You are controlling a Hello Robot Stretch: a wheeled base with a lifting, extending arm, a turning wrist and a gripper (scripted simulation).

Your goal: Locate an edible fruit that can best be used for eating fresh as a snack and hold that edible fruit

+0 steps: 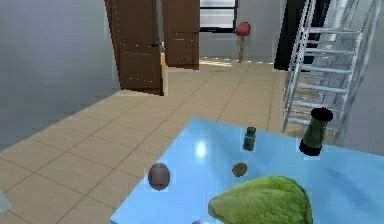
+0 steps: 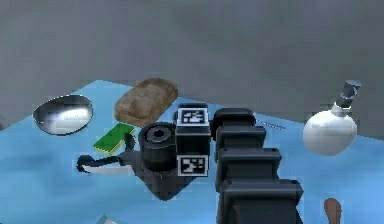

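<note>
My gripper [image 2: 92,164] reaches out over the blue table [image 2: 300,160]. Its dark body sits left of two white marker squares [image 2: 192,140] at the end of the dark arm bar [image 2: 255,185]. A flat green and yellow thing [image 2: 114,138] lies on the table right at the fingers, so I cannot tell whether the gripper holds anything. In the forward view a round brown thing [image 1: 158,176] sits near the blue table's [image 1: 200,150] left edge. A smaller brown blob [image 1: 240,169] lies further right, beside a big green leafy head [image 1: 264,202].
A metal bowl [image 2: 62,115] and a brown loaf [image 2: 147,100] lie beyond the gripper. A white pump bottle [image 2: 333,128] stands at the right. A dark bottle [image 1: 316,132] and a small shaker [image 1: 249,138] stand on the table. Brown doors [image 1: 135,45], white stairs [image 1: 325,70] and tiled floor lie ahead.
</note>
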